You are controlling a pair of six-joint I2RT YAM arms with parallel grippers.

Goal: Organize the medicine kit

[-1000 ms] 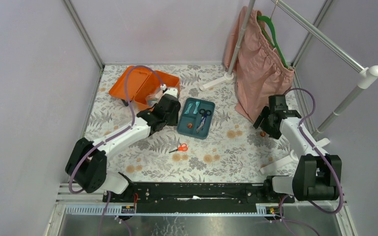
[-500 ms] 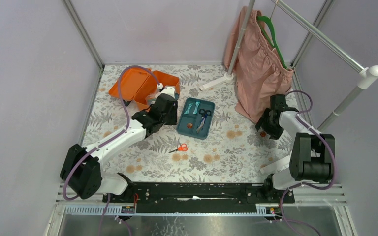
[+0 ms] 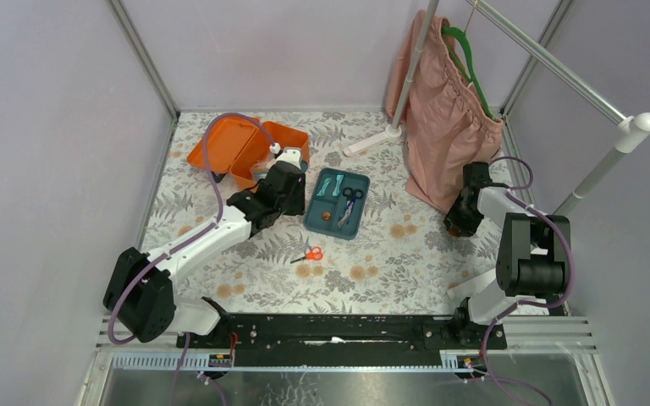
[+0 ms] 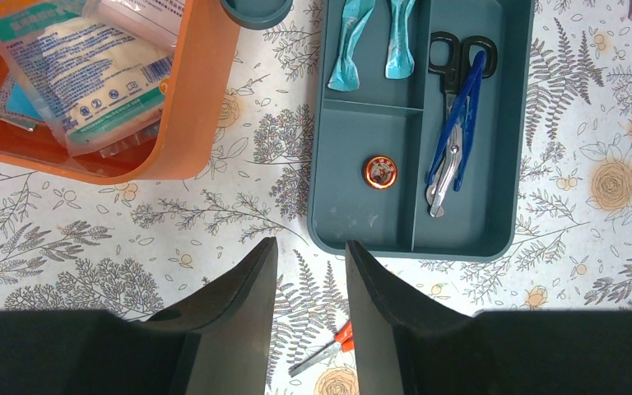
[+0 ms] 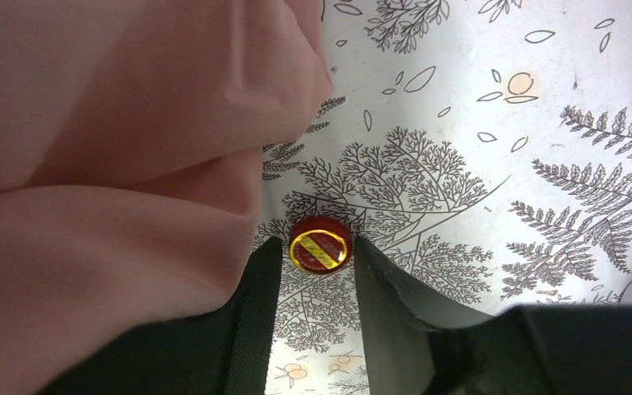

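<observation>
1. The right gripper (image 5: 314, 247) stands parted, with a small round red-and-gold tin (image 5: 320, 244) between its fingertips and pink fabric (image 5: 115, 123) just to the left.
2. The left gripper (image 4: 310, 244) is spread and empty; the orange plastic medicine kit box (image 4: 202, 107) lies ahead-left of it, the teal plastic tray (image 4: 362, 214) ahead-right.

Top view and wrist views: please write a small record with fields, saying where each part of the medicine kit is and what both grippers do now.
box: orange box, lid open, white packets inside
tray: teal tray on the table, beside the box
tray contents: two teal sachets, black scissors, blue tweezers, red tin
loose: orange scissors on the table
left gripper: open, empty, near the tray
right gripper: fingers either side of a second red tin beside the pink garment; grip unclear
</observation>
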